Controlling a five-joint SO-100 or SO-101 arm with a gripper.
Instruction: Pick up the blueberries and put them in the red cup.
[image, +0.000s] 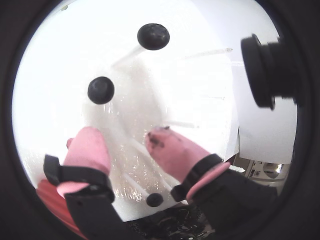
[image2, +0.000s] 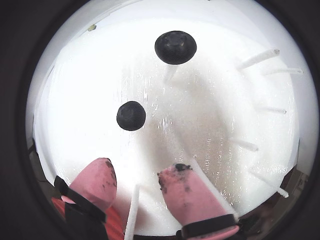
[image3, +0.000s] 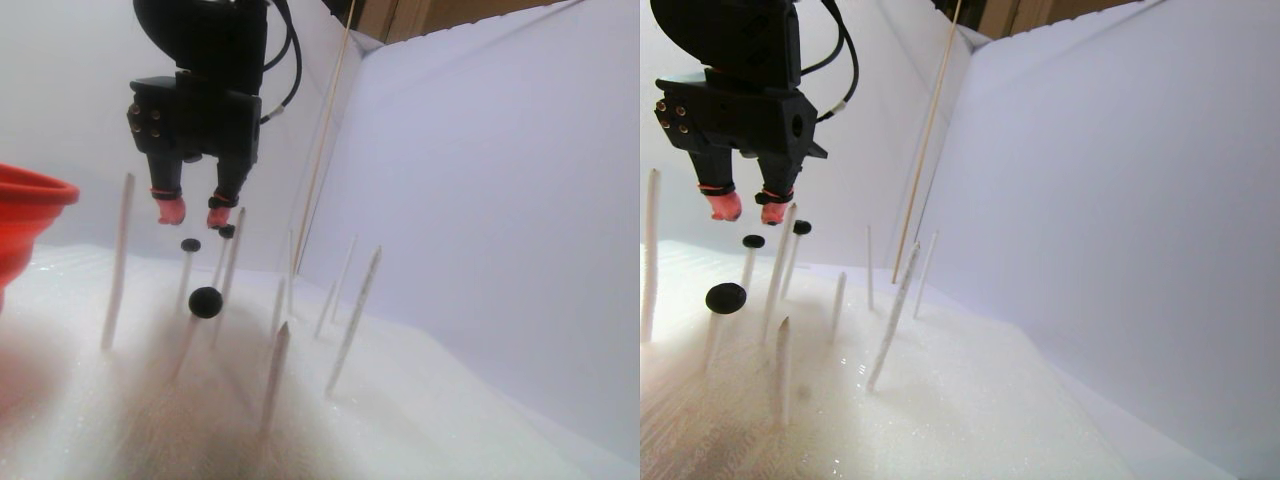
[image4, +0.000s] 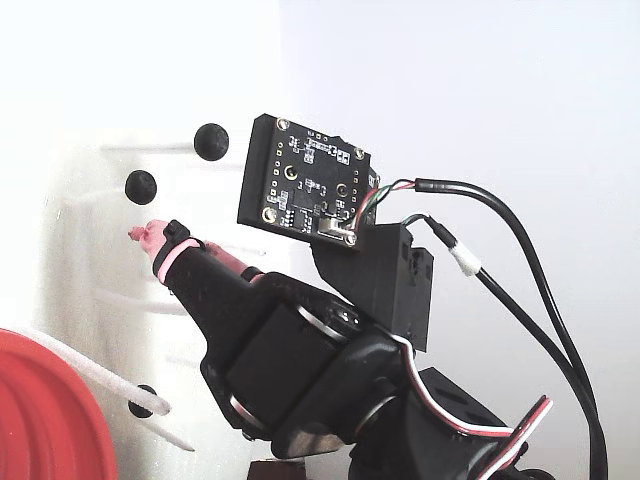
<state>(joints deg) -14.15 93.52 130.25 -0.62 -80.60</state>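
Three blueberries show, each perched on a thin white stick above the white foam bed (image3: 450, 400). In a wrist view two lie ahead of the fingertips (image: 153, 36) (image: 101, 90) and one sits behind them (image: 154, 199). The other wrist view shows two (image2: 175, 47) (image2: 131, 115). My pink-tipped gripper (image: 122, 132) (image2: 137, 170) is open and empty. In the stereo pair view it (image3: 195, 212) hangs just above two berries (image3: 190, 245) (image3: 226, 231); a third (image3: 205, 302) is lower and nearer. The red cup (image3: 25, 215) (image4: 40, 420) is partly in view at the left.
Several bare white sticks (image3: 118, 260) (image3: 352, 320) stand upright in the foam around the berries. White walls (image3: 500, 180) close the area at the back and right. A camera board and cables (image4: 305, 190) ride on the arm.
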